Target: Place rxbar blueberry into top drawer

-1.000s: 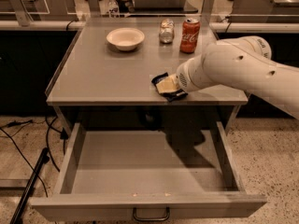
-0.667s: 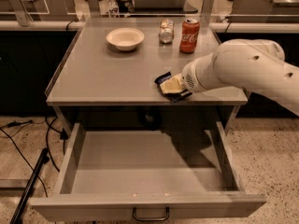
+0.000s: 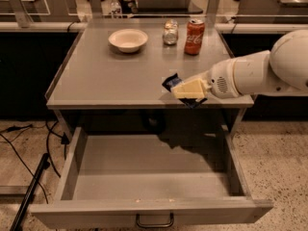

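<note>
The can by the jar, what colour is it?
Red can, best in camera view. The gripper holds the rxbar blueberry over the table's front edge.

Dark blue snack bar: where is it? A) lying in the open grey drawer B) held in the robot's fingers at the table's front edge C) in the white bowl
B: the dark navy-blue flat snack bar pokes out of the cream gripper at the grey metal table's front edge, above the open wide grey drawer.

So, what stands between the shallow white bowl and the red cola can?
A small glass jar, in the camera view. The pale gripper holds the navy-blue snack bar at the front edge of the grey table.
</note>
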Controlling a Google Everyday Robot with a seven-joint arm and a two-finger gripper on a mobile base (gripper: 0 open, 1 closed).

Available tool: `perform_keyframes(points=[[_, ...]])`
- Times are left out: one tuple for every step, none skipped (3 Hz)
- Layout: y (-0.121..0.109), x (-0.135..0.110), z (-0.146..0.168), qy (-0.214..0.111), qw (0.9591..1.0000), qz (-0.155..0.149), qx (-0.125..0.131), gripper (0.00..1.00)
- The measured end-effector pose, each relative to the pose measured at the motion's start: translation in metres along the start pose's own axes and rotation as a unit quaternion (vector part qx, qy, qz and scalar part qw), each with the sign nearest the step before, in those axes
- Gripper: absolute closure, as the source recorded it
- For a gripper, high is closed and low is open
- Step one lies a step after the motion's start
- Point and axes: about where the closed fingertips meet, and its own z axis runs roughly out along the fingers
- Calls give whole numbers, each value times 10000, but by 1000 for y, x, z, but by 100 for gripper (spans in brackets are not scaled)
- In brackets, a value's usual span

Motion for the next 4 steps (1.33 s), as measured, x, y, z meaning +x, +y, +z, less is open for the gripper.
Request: perform_keyframes(points=[[2,7,-7,49,9994,-349,-43,100],[5,7,-8,41,9991,-409,-77,100],[17,18,-23,-76,9974,-666,-261,100],[30,32,-38,-184,9948,-911,-411,100]])
